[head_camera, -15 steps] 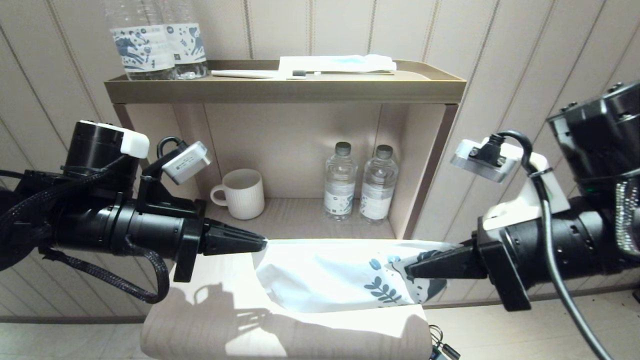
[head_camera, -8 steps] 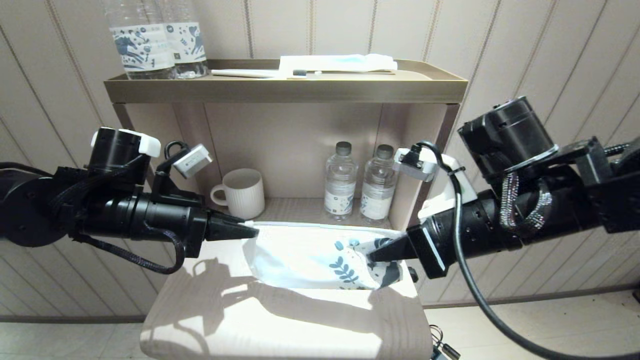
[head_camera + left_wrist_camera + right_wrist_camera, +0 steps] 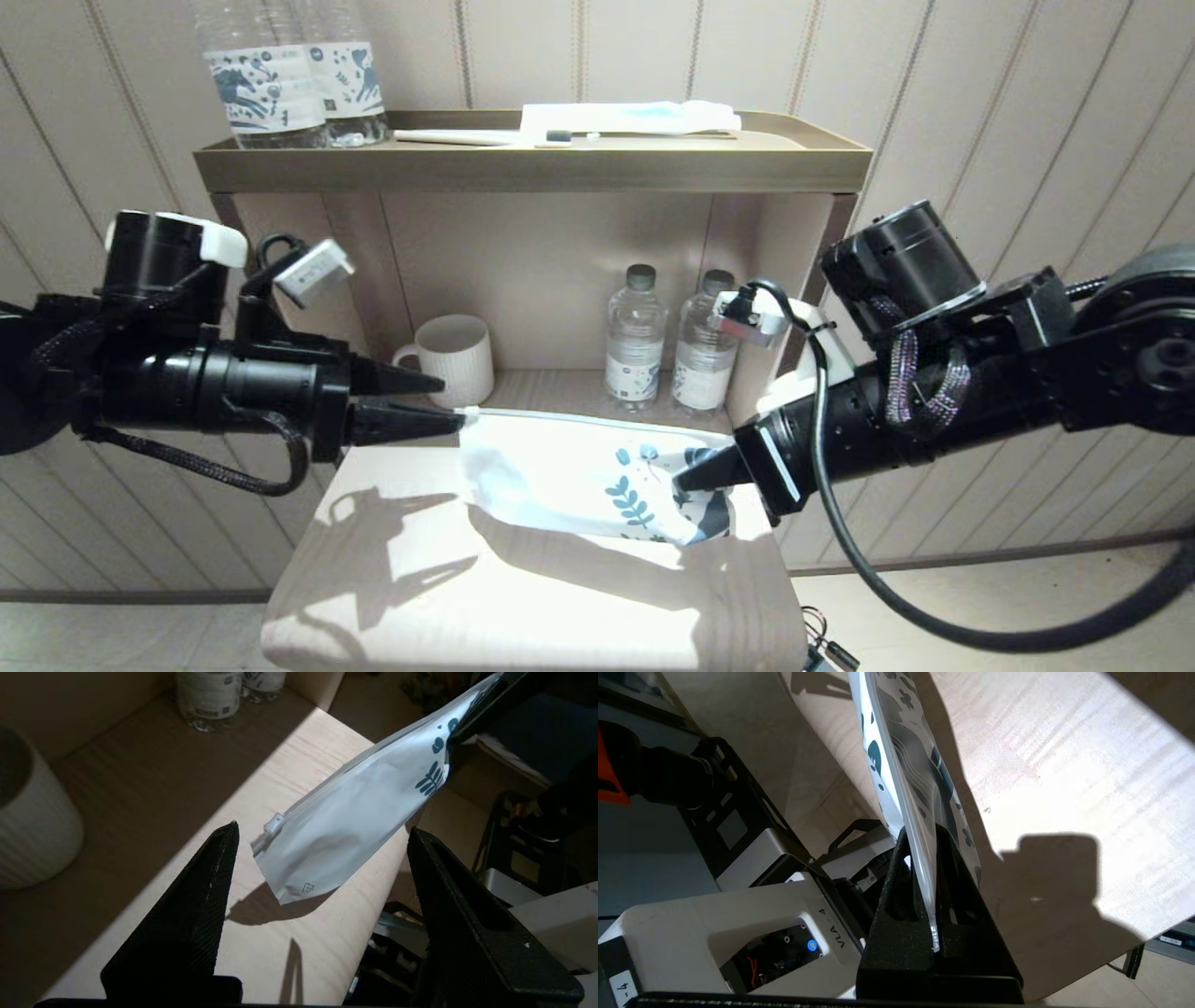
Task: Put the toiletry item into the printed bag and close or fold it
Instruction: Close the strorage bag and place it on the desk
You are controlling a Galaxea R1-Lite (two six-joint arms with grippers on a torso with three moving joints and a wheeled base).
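Pouch hangs over the table, its leaf-printed end clamped in the right gripper, its plain white end sagging toward the left gripper, which is spread wide and grips nothing; in the left wrist view the pouch floats free between the two black fingers, slider tab nearest them, a shadow beneath on the wood; the right wrist view shows the seal strip of the pouch pinched edge-on between closed fingers. Behind, in the open shelf niche, a ribbed white mug stands left, two small water bottles right, just behind the pouch's far edge; on the shelf top two larger bottles stand at the left, beside a white toothbrush with dark bristles and a white-and-blue packet. Table is pale wood, brightly lit in a slanting patch; walls are beige ribbed panels.
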